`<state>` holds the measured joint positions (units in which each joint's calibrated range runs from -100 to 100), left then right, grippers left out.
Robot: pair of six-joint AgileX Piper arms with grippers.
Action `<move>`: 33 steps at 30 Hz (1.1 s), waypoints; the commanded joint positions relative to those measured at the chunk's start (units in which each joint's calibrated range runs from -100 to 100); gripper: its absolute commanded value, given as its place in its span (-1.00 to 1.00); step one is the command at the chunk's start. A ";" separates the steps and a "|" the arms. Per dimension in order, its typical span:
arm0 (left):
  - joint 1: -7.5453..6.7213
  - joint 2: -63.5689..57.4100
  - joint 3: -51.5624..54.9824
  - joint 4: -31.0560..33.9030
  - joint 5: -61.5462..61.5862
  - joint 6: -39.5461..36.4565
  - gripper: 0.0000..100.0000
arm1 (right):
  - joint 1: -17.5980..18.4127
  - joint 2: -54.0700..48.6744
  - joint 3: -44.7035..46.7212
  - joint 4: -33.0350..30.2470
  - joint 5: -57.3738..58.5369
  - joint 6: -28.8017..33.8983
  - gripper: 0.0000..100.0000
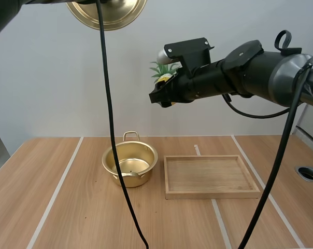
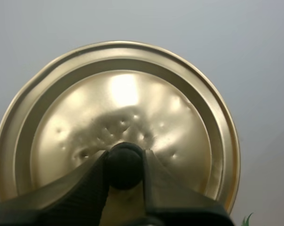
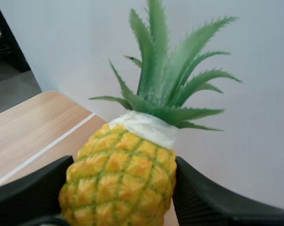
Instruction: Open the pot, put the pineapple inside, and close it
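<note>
The gold pot point(image 1: 129, 164) stands open and empty on the wooden table, left of centre. Its gold lid point(image 1: 107, 12) hangs high above, at the top of the high view. In the left wrist view my left gripper point(image 2: 124, 165) is shut on the lid's black knob point(image 2: 124, 165), the lid point(image 2: 132, 113) spreading out beyond it. My right gripper point(image 1: 164, 89) hovers high above the table, up and to the right of the pot. It is shut on a yellow pineapple point(image 3: 121, 183) with green leaves point(image 1: 162, 68), the fingers point(image 3: 208, 197) pressing both its sides.
A shallow wooden tray point(image 1: 211, 176) lies empty just right of the pot. A round hole point(image 1: 308, 173) sits in the table near the right edge. Bare tabletop spreads in front of and left of the pot.
</note>
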<state>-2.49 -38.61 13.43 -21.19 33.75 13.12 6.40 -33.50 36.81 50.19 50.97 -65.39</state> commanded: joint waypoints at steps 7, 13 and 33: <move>-0.07 -0.15 -0.29 -0.86 -1.82 -0.28 -1.00 | 4.70 3.67 -0.46 1.27 1.23 -1.74 -1.00; -0.07 -0.15 -0.29 -0.86 -1.82 -0.28 -1.00 | 6.57 7.26 -0.46 1.27 -0.77 -3.09 -1.00; -0.07 -0.15 -0.29 -0.86 -1.82 -0.28 -1.00 | 10.63 20.54 -0.46 0.42 -5.79 -4.45 -1.00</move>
<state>-2.49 -38.61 13.43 -21.19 33.75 13.12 16.72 -13.70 36.57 50.94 46.11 -68.76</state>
